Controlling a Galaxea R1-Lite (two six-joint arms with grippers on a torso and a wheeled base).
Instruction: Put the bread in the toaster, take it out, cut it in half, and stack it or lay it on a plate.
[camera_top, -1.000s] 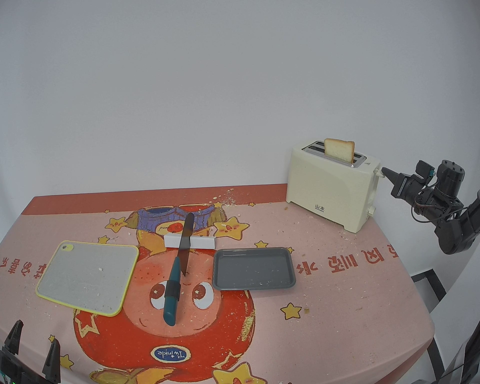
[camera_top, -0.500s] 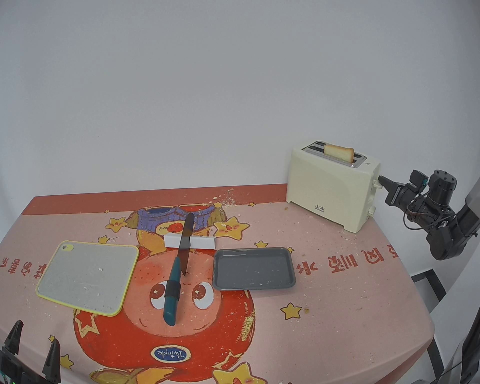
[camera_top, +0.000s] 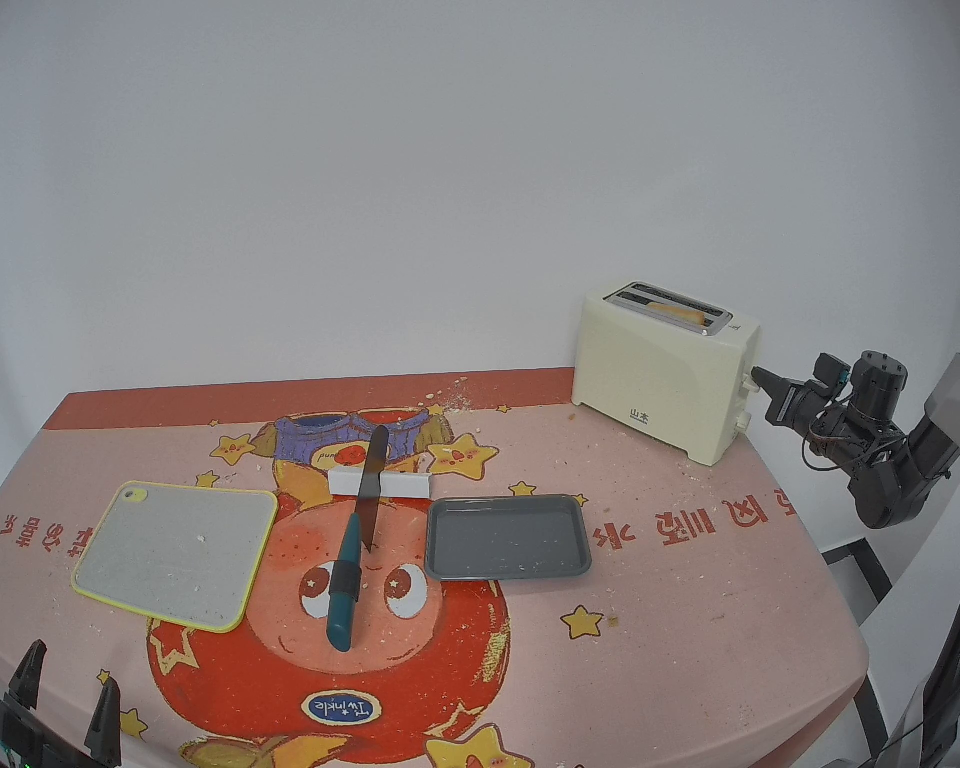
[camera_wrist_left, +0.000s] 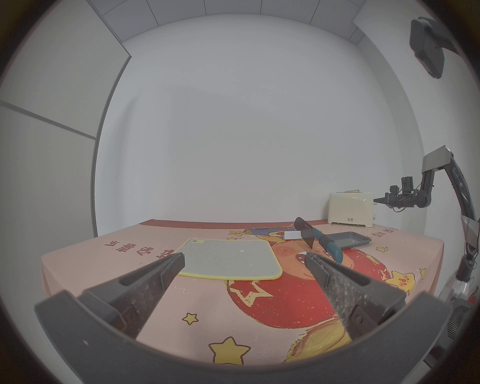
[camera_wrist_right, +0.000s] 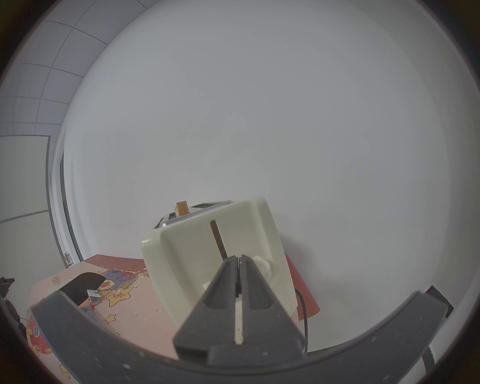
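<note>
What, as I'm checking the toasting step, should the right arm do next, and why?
Probably keep pressing the lever down with the right gripper: the bread still sticks out a little from the toaster slot, and the shut tips are still moving down against the toaster's side.

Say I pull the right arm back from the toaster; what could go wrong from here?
The shut right tool sits at the lever of the toaster; if it has not latched, the bread, low in its slot, may pop up on release. The toaster stands near the edge of the table, so a sideways push could shift it off.
</note>
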